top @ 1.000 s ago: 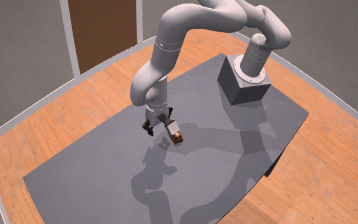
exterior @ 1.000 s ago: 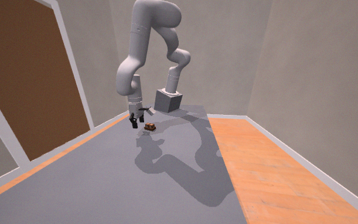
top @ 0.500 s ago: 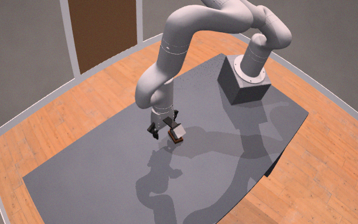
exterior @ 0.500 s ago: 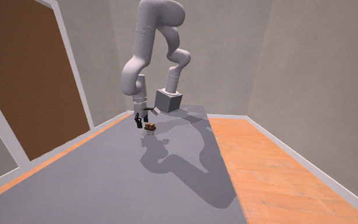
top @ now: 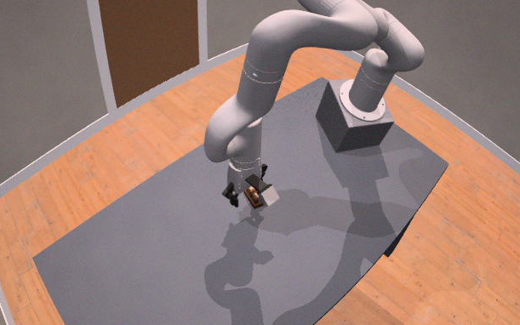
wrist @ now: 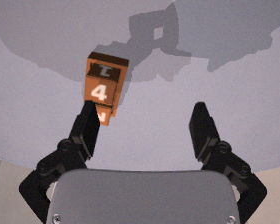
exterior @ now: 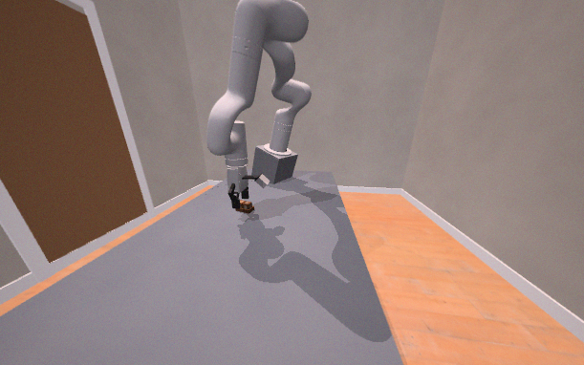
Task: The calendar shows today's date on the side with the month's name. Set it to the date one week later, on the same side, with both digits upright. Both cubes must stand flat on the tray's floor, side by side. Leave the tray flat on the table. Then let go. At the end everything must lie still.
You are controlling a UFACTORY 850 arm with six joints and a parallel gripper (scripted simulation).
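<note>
There is one robot arm (top: 269, 47) (exterior: 245, 62) on one block-shaped pedestal (top: 364, 137) (exterior: 265, 164), and one gripper (top: 249, 185) (exterior: 240, 199) (wrist: 144, 112) with two black fingers (top: 232, 198) (exterior: 235, 200), standing wide open. One bracket (top: 258, 182) (exterior: 249, 177) carries one pale box (top: 270, 194) (exterior: 263, 181). There is one calendar tray (top: 259, 206) (exterior: 245, 210) (wrist: 123, 80) and two cubes: one upper cube (wrist: 99, 91) showing a 4, one lower cube (wrist: 104, 116) with a partly hidden digit. The room counts one table (top: 141, 217) (exterior: 159, 287) (wrist: 151, 130) and one brown door (top: 151, 47) (exterior: 39, 119).
</note>
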